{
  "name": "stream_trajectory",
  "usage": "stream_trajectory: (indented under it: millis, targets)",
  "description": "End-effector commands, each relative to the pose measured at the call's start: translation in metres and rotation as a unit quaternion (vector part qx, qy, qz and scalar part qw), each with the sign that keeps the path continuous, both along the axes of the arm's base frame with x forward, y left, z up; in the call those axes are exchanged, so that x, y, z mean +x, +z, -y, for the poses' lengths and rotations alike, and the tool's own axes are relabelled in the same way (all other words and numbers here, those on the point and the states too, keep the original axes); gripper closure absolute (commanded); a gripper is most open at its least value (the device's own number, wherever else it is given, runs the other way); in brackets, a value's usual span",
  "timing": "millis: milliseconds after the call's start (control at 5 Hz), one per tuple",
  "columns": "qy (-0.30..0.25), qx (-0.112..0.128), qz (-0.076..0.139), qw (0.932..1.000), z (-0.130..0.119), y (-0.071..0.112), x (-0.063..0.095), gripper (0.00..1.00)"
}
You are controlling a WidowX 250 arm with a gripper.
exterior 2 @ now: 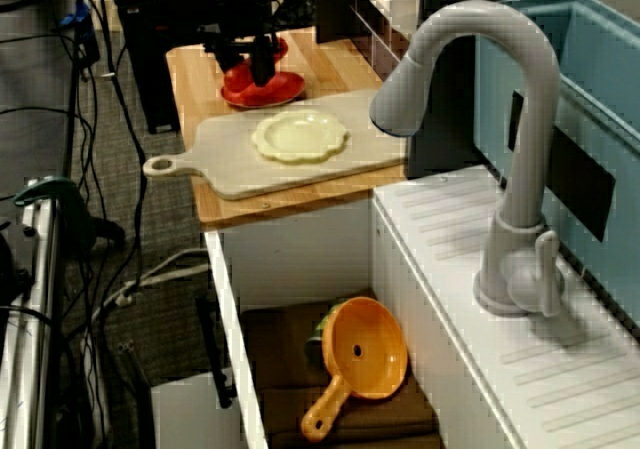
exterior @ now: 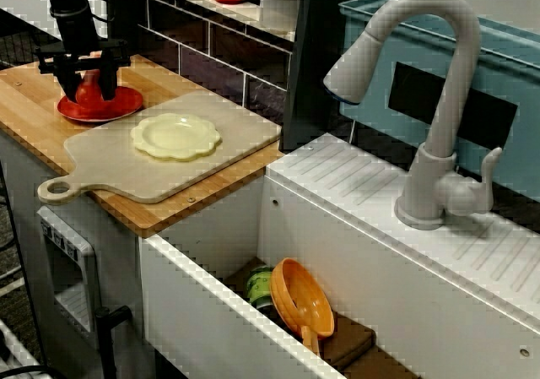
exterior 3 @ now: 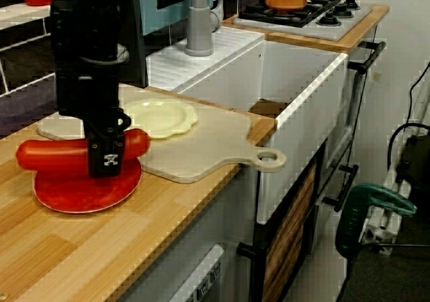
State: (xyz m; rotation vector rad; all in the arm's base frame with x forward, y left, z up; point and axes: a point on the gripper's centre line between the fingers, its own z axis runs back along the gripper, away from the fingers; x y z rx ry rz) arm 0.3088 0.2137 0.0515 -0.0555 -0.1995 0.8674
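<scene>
Butting sink (exterior: 354, 235), wooden counter (exterior: 25, 100) bears board (exterior: 118, 164), plate (exterior: 125, 105) under gripped sausage (exterior 3: 40, 155).

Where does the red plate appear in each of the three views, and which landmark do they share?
View from the sink front: red plate at upper left, on the wooden counter behind the cutting board.
View along the sink: red plate at top centre, beyond the board.
View from the counter end: red plate at lower left, under the pincer shut on a red sausage.
Shared landmark: the cutting board bearing the pale yellow plate.
</scene>
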Motion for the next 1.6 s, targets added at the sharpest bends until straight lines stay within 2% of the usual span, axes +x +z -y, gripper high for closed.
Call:
stream_trajectory:
  millis: [0,200,1000,1400]
  targets:
    - [0.008,0.021,0.023,0.9995,-0.003,0.01,0.008,1.0]
    - [0.011,0.029,0.018,0.9993,-0.002,0.005,0.012,0.02]
    - [0.007,0.022,0.011,0.9997,-0.004,0.013,0.011,0.0]
    - [0.009,-0.001,0.011,0.9999,0.001,0.032,0.009,0.0]
